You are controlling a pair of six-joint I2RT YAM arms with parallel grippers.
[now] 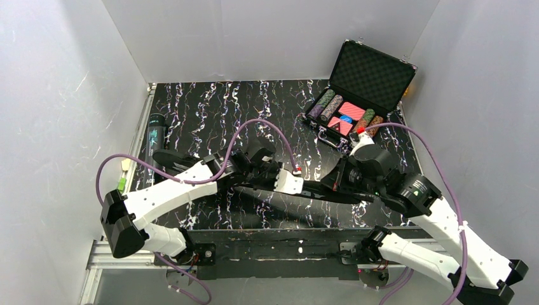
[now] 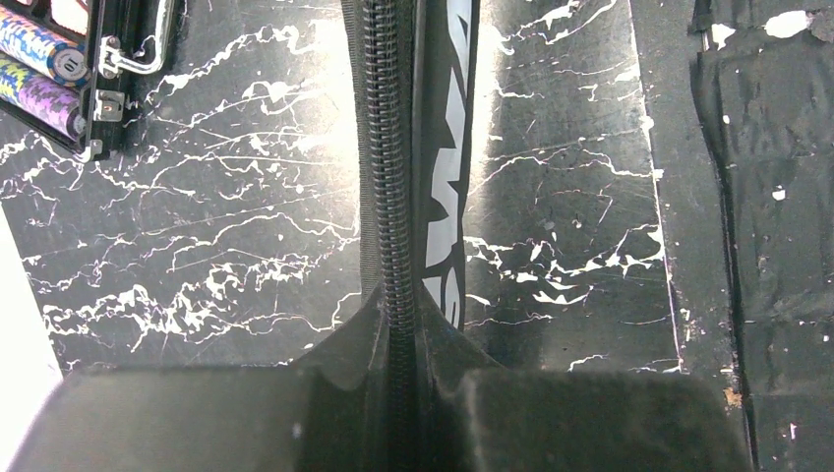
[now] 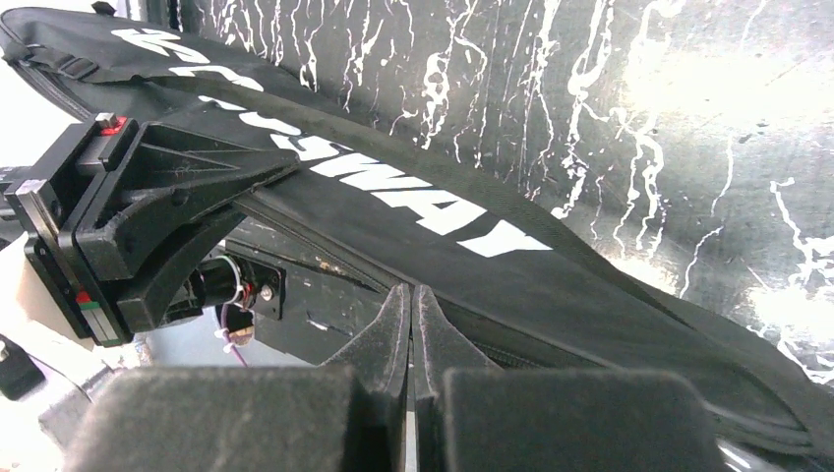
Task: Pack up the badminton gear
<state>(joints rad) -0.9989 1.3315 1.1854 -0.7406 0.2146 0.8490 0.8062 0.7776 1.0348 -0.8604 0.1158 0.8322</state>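
The long black "CROSSWAY" racket bag (image 1: 181, 159) lies slantwise across the table, from left to front right. My left gripper (image 1: 304, 185) is shut on the bag's zipper edge. In the left wrist view (image 2: 398, 305) the closed zipper runs straight out from between the fingers, along the bag (image 2: 443, 147). My right gripper (image 1: 330, 184) is shut just right of it. In the right wrist view its tips (image 3: 411, 295) meet at the lower zipper edge of the bag (image 3: 413, 197), and what they pinch is hidden. No rackets or shuttlecocks show.
An open black case of coloured poker chips (image 1: 356, 95) stands at the back right; its corner also shows in the left wrist view (image 2: 59, 69). A long dark-looking tube with pale lettering (image 1: 154, 143) lies along the table's left edge. White walls enclose three sides.
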